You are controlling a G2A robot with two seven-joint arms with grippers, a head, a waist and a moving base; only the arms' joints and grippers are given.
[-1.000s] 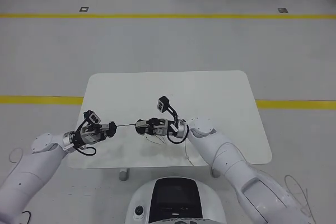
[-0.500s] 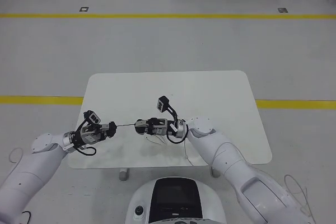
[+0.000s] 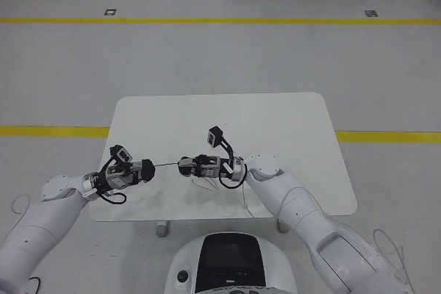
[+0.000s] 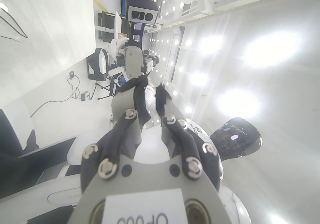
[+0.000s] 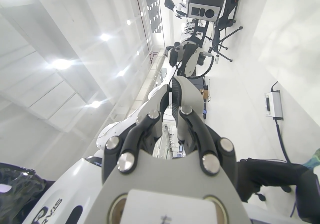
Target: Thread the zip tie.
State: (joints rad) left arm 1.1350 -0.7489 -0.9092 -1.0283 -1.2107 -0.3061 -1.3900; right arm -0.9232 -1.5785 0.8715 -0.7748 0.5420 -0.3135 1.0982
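Both arms are raised over the white table (image 3: 279, 125), forearms angled inward from either side, wrists bent so the grippers face each other tip to tip just left of the table's middle. L gripper (image 3: 150, 170) sits toward the table's left edge and R gripper (image 3: 182, 165) just right of it, w/ a short gap between them. The zip tie (image 3: 165, 162) spans that gap as a thin, straight black line held off the tabletop, approx. level, one end at each gripper's tips. R gripper's fingers are drawn nearly together w/ just a slit between the pads, pinching the tie's end as far as the top view shows. In the left wrist view, L gripper's black-wrapped fingers (image 4: 140, 100) stand a little apart w/ a slim gap at the tips. Can't tell if the tie's other end sits inside that gap. A few thin dark strips (image 3: 204, 183) lie on the table under the R wrist. Vs. 1 s ago: practically no diff, except L gripper's fingers have begun to open. Both arms keep the same pose, the tie stays straight between them, and the strips haven't shifted.
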